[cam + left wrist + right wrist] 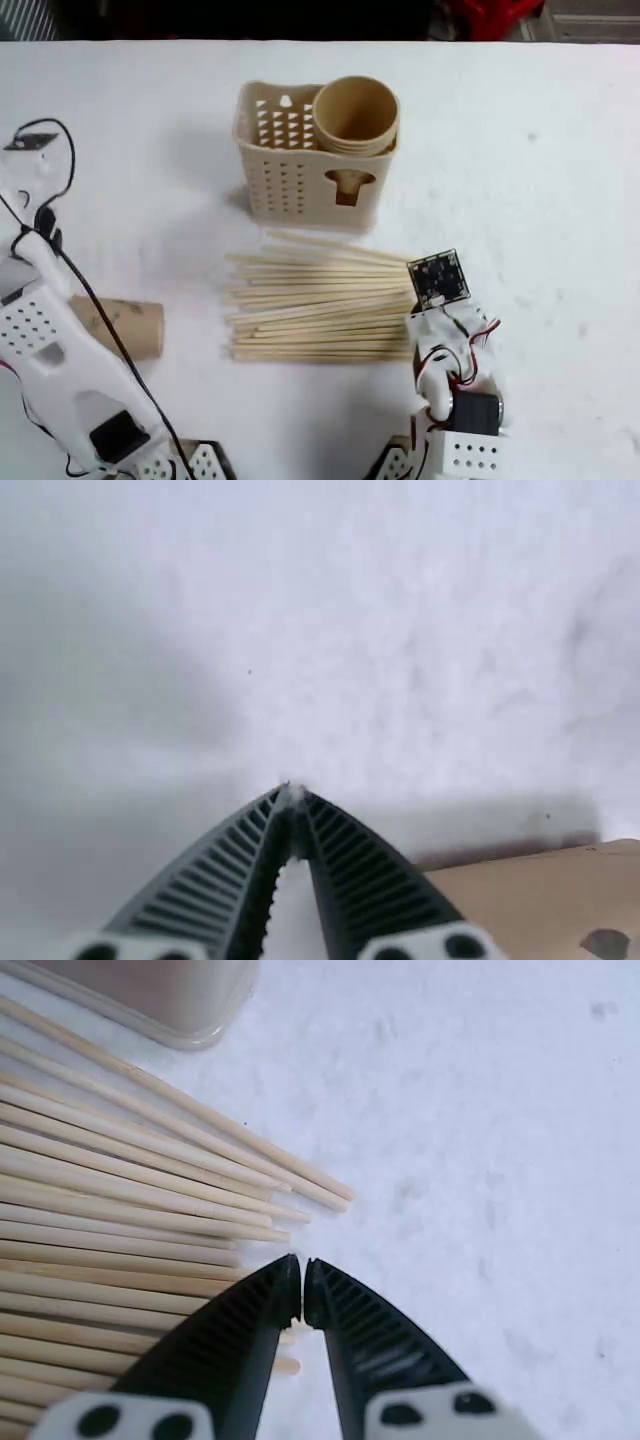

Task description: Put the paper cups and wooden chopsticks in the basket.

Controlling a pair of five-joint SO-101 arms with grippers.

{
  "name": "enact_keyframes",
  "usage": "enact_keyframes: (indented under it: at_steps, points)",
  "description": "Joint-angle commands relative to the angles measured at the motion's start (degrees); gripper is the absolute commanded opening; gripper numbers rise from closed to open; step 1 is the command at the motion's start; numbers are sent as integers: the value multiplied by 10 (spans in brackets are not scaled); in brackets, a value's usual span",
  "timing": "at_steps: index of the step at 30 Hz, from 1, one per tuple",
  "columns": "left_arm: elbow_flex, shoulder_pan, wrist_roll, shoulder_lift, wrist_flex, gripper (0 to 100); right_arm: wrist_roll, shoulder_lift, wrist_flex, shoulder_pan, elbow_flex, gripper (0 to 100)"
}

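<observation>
The wooden chopsticks [320, 310] lie in a loose pile on the white table [540, 180], just in front of the basket [290, 180]. A stack of paper cups [356, 112] stands upright in 1 of the basket's compartments. 1 more paper cup [125, 325] lies on its side apart from the pile, beside the left arm [50, 350]. The right gripper [302, 1275] hangs over the pile's end, jaws almost closed and empty. The left gripper [288, 798] sits low over the table near that cup, jaws closed on nothing.

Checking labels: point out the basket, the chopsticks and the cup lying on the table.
basket [285, 190], high view, front wall.
chopsticks [320, 305], high view, middle of pile.
lying cup [135, 328], high view, side wall.
</observation>
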Motion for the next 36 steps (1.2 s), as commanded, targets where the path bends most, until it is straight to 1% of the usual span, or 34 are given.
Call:
enact_keyframes:
  at_steps: [1, 5, 7, 10, 13, 16, 19, 22, 26, 30, 32, 36]
  points:
    - [38, -17, 9, -128, 5, 54, 4, -3, 4, 3, 4, 22]
    - [138, -22, 7, -257, 4, 90, 4, -3, 4, 3, 4, 22]
    - [201, -21, -9, -333, 4, 114, 4, -3, 4, 3, 4, 22]
    - [325, -19, -39, -454, -4, 190, 4, -3, 4, 2, 4, 22]
    - [475, -13, -46, -569, -66, 260, 4, -3, 4, 2, 4, 22]
    - [610, -2, -28, -653, -155, 264, 4, -3, 4, 2, 4, 23]
    - [702, 11, -9, -680, -230, 264, 4, -3, 4, 3, 4, 23]
    - [746, 24, -9, -680, -259, 264, 4, -3, 4, 3, 4, 23]
    - [765, 28, 9, -680, -271, 264, 4, -3, 4, 3, 4, 23]
    - [776, 29, 9, -680, -269, 264, 4, -3, 4, 3, 4, 23]
    - [775, 22, 8, -682, -268, 264, 4, -3, 4, 3, 4, 23]
    - [774, -15, 7, -684, -268, 264, 4, -3, 4, 3, 4, 23]
